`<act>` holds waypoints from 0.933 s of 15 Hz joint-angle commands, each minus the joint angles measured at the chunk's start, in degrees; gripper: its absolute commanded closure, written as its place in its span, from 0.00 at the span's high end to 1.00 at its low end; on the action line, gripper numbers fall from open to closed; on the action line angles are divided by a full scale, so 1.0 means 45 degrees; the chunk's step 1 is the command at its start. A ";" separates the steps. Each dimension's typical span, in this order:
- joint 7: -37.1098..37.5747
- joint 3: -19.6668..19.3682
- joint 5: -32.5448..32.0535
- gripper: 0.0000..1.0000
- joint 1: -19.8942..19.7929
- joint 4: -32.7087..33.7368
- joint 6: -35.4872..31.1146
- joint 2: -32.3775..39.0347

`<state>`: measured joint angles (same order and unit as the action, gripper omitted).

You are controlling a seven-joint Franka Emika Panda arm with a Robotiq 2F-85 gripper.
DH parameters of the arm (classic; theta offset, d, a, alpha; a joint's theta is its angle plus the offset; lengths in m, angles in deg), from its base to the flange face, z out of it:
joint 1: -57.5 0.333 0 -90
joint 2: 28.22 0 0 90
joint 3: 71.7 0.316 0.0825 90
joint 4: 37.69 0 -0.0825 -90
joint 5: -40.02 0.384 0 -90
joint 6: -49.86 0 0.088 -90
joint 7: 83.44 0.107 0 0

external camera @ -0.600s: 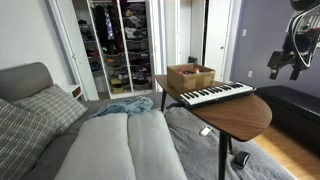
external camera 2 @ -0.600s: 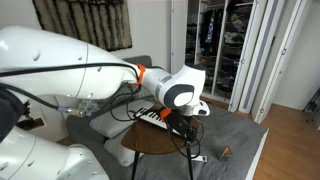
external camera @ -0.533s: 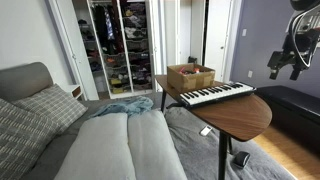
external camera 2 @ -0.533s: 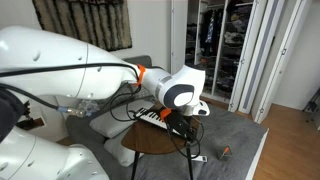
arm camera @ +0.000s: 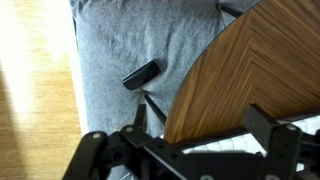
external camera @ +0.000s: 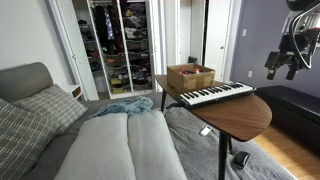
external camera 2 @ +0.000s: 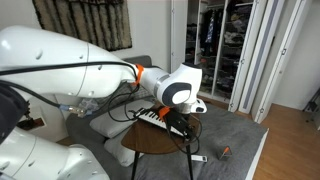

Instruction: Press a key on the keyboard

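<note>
One keyboard (external camera: pixel 215 94) is lying along the wooden worktop (external camera: pixel 247 121), just beside the cardboard box (external camera: pixel 190 76). Out past the keyboard's end and higher up, the tool (external camera: pixel 285 70) is hovering well apart from it, fingers spread wide in the wrist view.
</note>
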<state>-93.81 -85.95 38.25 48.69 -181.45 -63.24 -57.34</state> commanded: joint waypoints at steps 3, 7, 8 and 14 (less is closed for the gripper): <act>0.0101 0.2380 0.0110 1.00 0.1941 0.1036 0.0687 0.1051; -0.0462 0.3695 -0.0231 1.00 0.3289 0.2437 0.0490 0.2703; -0.0758 0.3864 -0.0329 1.00 0.3495 0.2873 0.0447 0.3267; -0.1143 0.4183 -0.0286 1.00 0.3639 0.3263 0.0253 0.4034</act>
<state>-98.94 -67.38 36.91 65.32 -166.85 -62.22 -39.18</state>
